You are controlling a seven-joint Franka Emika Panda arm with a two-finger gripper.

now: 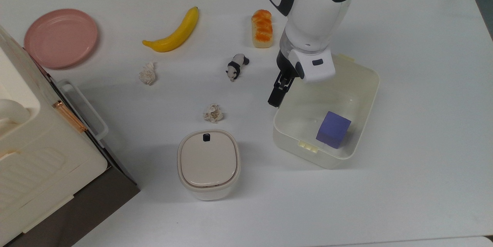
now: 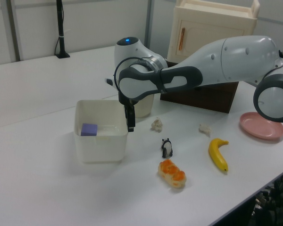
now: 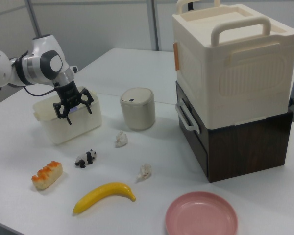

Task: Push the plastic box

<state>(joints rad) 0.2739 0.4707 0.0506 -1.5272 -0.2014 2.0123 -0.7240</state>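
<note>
Pincer [image 1: 276, 98] stood low at the plastic box's [image 1: 362, 85] long wall, on the top view's left side, apparently touching the rim near the corner. Fingers spread wide apart in the right view [image 3: 72, 110]; nothing held between them.

From the pincer, the box lay toward 4 o'clock in the top view. Its long axis ran roughly 1 o'clock to 7 o'clock in the top view, so the contact fell on a long side, off-centre toward the 7 o'clock end. Judgement: a push toward 3 o'clock would likely slide the box and could also turn it, given the off-centre contact.

Box position: on the white tabletop [image 1: 423, 162], right of centre in the top view, well apart from the lidded bin [image 1: 208, 164] and the toy panda [image 1: 235, 67].

Box appearance: cream-white, thin-walled, open-topped, rounded corners, a small clip tab on each short rim. 1 purple cube [image 1: 333, 129] sat inside near the 5 o'clock corner. Judgement: light and easy to slide; the cube may shift inside.
</note>
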